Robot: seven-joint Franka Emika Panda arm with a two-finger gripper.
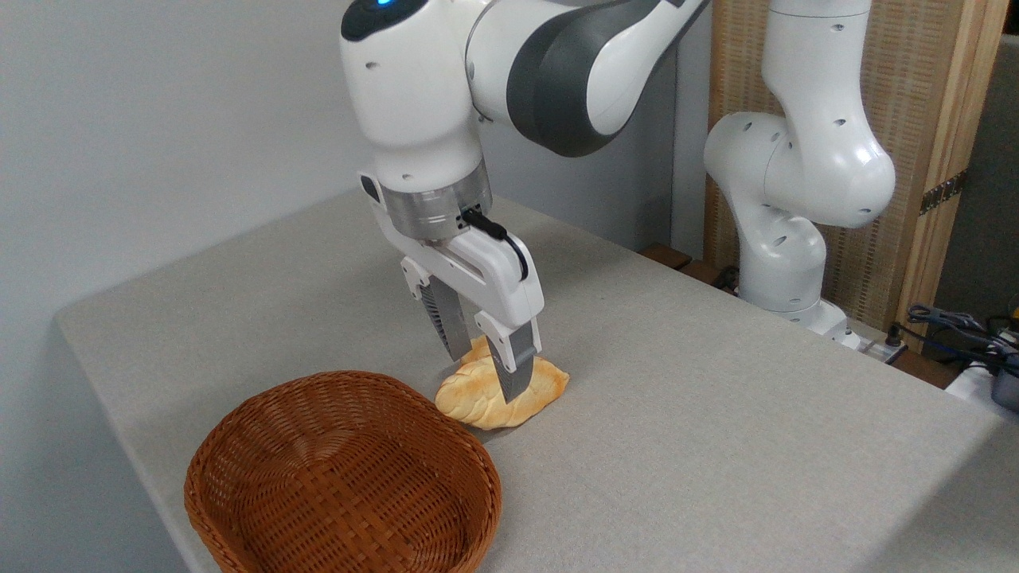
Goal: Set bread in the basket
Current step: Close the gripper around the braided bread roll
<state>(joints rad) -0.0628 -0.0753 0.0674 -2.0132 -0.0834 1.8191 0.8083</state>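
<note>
grey fabric covers the surface (716, 414), which fills most of the view and carries everything else. white and dark grey, the robot arm (557, 72) reaches in from the upper right and bends down over the middle. next in size, the basket (239, 454) of reddish-brown wicker sits at the near left edge, with nothing in it. just beside its far right rim lies the bread (478, 402), golden and braided, flat on the cloth. the jaws (482, 358) stand fully open, still above the loaf, not yet down around it; they do not press on it.
</note>
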